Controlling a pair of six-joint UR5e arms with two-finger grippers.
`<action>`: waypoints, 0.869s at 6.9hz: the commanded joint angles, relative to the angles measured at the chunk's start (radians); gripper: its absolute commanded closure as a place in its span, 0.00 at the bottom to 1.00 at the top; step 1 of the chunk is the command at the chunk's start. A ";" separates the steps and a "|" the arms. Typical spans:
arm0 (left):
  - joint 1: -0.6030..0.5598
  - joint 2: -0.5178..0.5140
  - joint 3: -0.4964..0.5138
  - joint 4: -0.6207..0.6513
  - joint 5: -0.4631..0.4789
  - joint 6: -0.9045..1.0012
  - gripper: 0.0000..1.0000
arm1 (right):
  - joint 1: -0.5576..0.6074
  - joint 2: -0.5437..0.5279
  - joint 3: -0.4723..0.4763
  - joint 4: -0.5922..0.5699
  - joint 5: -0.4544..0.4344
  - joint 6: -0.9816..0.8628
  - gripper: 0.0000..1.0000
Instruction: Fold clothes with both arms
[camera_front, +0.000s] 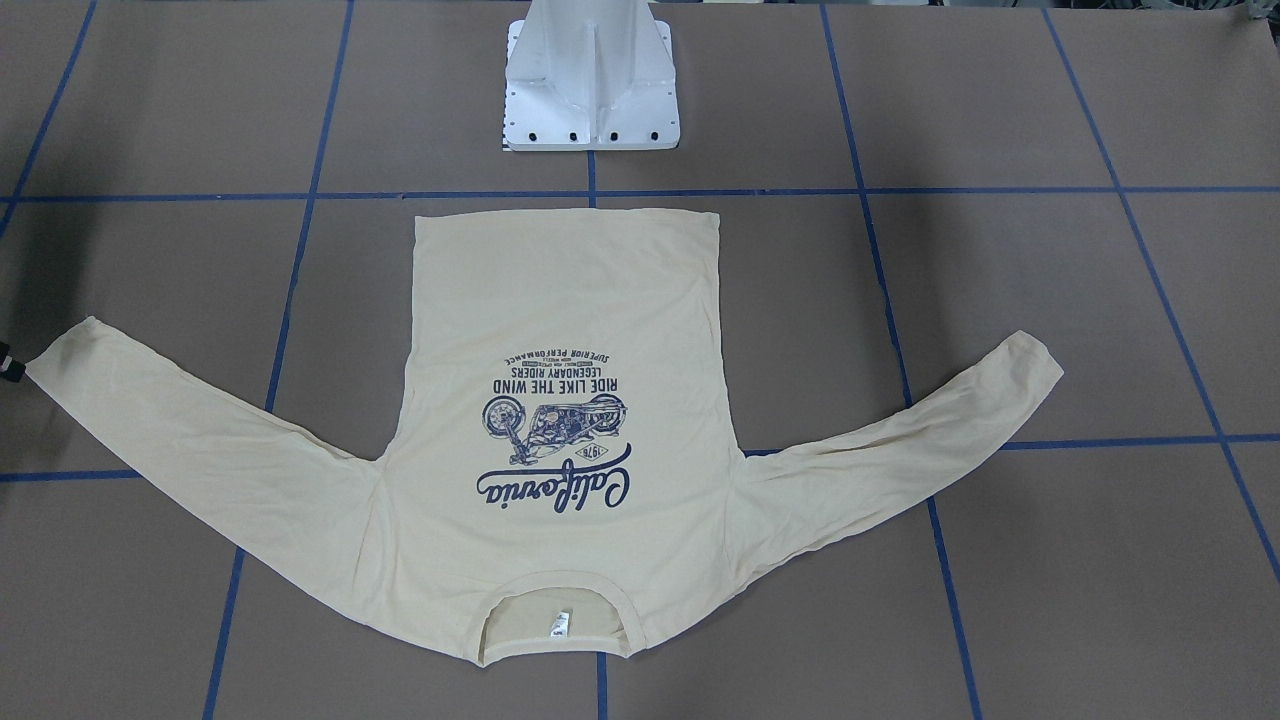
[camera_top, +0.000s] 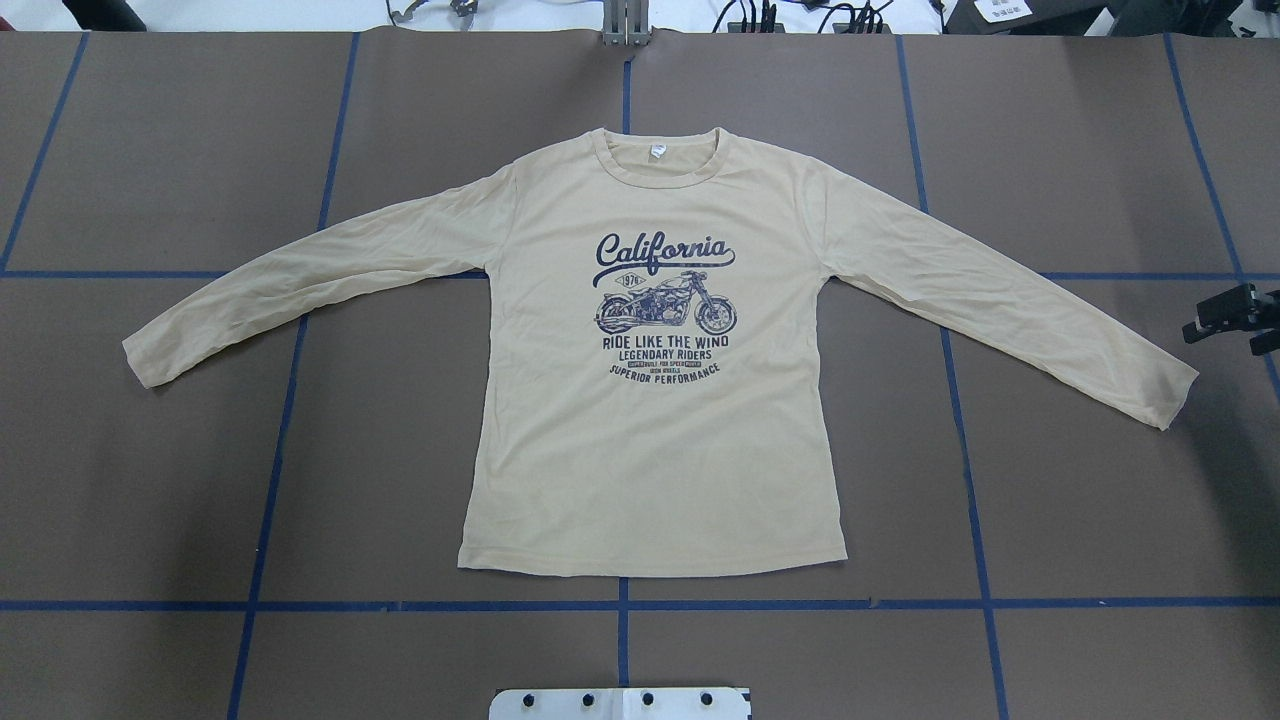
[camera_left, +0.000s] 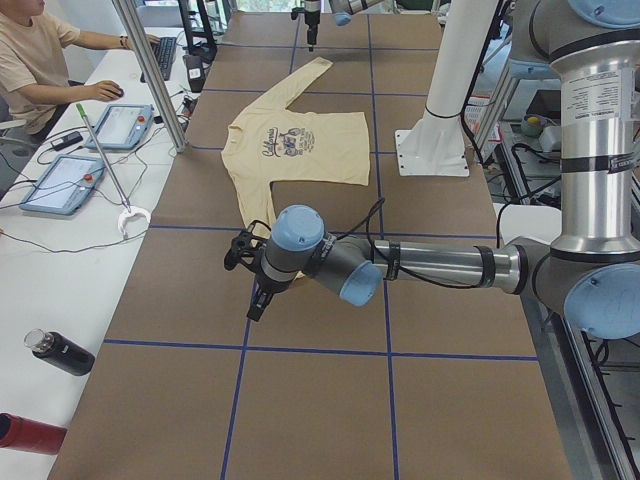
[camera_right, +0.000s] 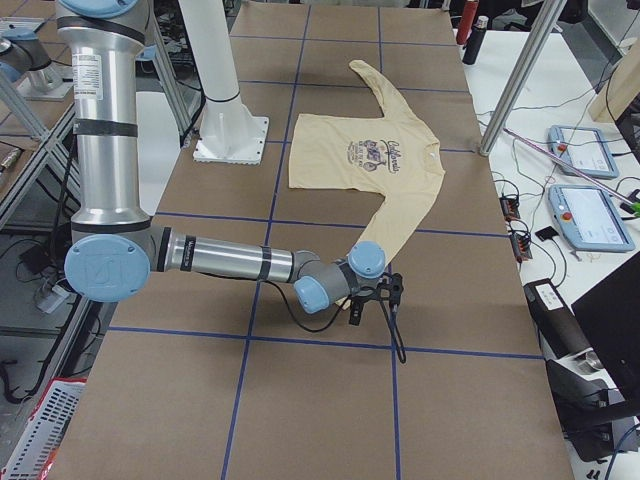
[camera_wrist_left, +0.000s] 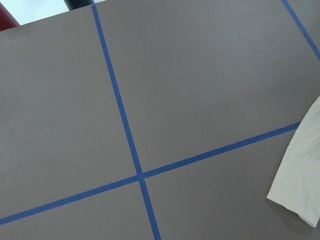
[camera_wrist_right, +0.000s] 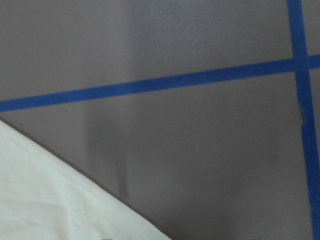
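One thin, limp T-shirt (camera_top: 650, 450) spread flat, print up, mid-frame on the bench (camera_top: 150, 500); probably best pinched at cuffs or hem. Just beyond the cuffs, right end effector (camera_top: 1215, 318) and left end effector (camera_left: 255, 300), empty, jaws open.

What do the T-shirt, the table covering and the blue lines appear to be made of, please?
T-shirt: likely a thin cotton-like knit, matte; it lies limp with soft wrinkles and has a ribbed neckline.
Table covering: seemingly brown paper or card, matte; it looks flat and uniform.
Blue lines: probably adhesive tape; narrow strips with slightly uneven edges that overlap at crossings.
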 joint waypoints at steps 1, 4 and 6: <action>0.000 -0.001 0.003 0.000 0.000 0.000 0.00 | -0.028 -0.026 -0.008 0.077 0.001 0.014 0.07; 0.000 -0.001 0.006 0.000 0.000 0.000 0.00 | -0.038 -0.015 -0.031 0.080 -0.003 0.025 0.11; 0.000 -0.002 0.006 -0.002 0.000 0.001 0.00 | -0.047 -0.012 -0.031 0.078 -0.007 0.025 0.21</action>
